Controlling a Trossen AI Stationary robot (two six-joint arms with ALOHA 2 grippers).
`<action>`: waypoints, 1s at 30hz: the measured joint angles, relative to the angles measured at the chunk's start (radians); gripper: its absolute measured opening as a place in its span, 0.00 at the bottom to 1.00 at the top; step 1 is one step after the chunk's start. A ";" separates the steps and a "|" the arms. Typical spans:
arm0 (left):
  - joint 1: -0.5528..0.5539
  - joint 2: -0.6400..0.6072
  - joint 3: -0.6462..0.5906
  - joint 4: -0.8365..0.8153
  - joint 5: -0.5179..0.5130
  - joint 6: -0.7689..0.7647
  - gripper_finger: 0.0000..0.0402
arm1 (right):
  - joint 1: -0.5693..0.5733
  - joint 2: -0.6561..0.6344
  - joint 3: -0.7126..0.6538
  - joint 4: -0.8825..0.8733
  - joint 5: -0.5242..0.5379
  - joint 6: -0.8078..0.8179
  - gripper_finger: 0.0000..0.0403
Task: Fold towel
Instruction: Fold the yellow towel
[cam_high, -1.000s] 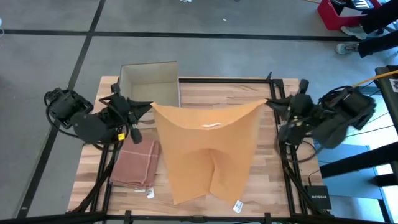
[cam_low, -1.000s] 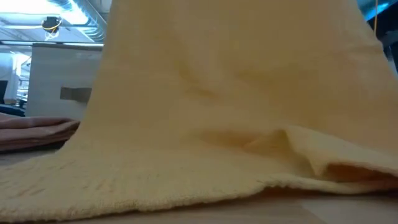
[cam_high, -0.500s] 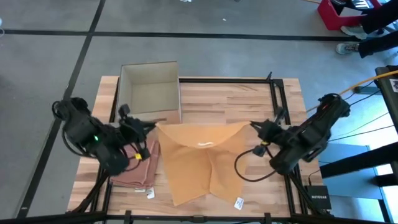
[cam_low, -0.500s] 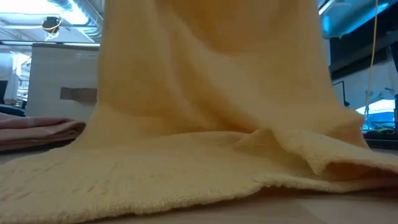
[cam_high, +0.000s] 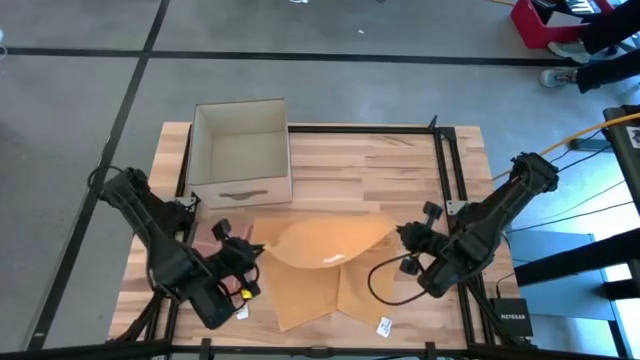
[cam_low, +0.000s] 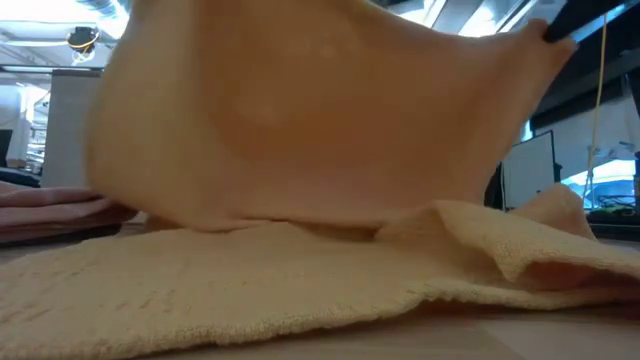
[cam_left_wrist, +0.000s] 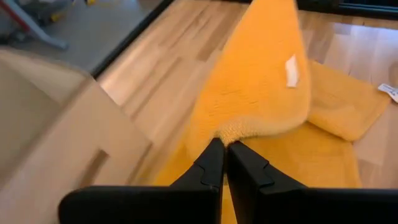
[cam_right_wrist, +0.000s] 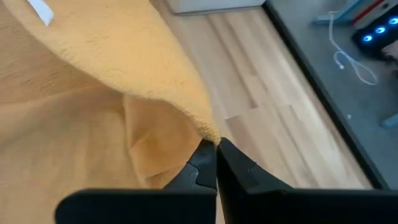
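An orange towel (cam_high: 322, 248) lies with its near half (cam_high: 315, 300) flat on the wooden table (cam_high: 380, 165). Its far edge is lifted and sags between my two grippers. My left gripper (cam_high: 256, 249) is shut on the towel's left lifted corner. My right gripper (cam_high: 400, 233) is shut on the right lifted corner. In the low view the raised part (cam_low: 300, 120) hangs like a curtain over the flat part (cam_low: 200, 290). A white label (cam_left_wrist: 291, 70) shows on the raised part. My left gripper pinches the towel's lifted left corner (cam_left_wrist: 235, 131) between its two fingertips (cam_left_wrist: 211, 163), slanting down from the table's left. The corner is clear of the table, and the cloth droops slack away from it. My right gripper pinches the towel's lifted right corner (cam_right_wrist: 210, 133) between its two fingertips (cam_right_wrist: 200, 158), slanting down from the table's right. The corner is held clear of the table, and the edge sags slack toward the other gripper.
A cardboard box (cam_high: 240, 150) stands at the far left of the table. A folded pink-brown towel (cam_high: 206, 238) lies near the left edge, partly under my left arm. A black frame (cam_high: 445, 160) runs along the table's right part. Bare wood shows at the far right.
Both grippers have come down and toward the table's near edge, each still shut on its corner. The towel's raised far edge has sunk with them, from stretched high to a low slack sag over the near half, which has stayed flat on the table.
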 joint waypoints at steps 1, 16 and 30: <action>0.000 0.000 -0.036 0.029 0.001 -0.022 0.01 | 0.008 0.000 -0.005 0.011 -0.007 0.000 0.00; -0.048 -0.005 -0.050 0.571 0.082 0.410 0.01 | 0.126 0.000 0.174 0.309 -0.097 -0.246 0.00; -0.036 -0.006 0.008 0.608 0.082 0.594 0.01 | -0.003 0.061 0.140 0.521 -0.225 -0.497 0.01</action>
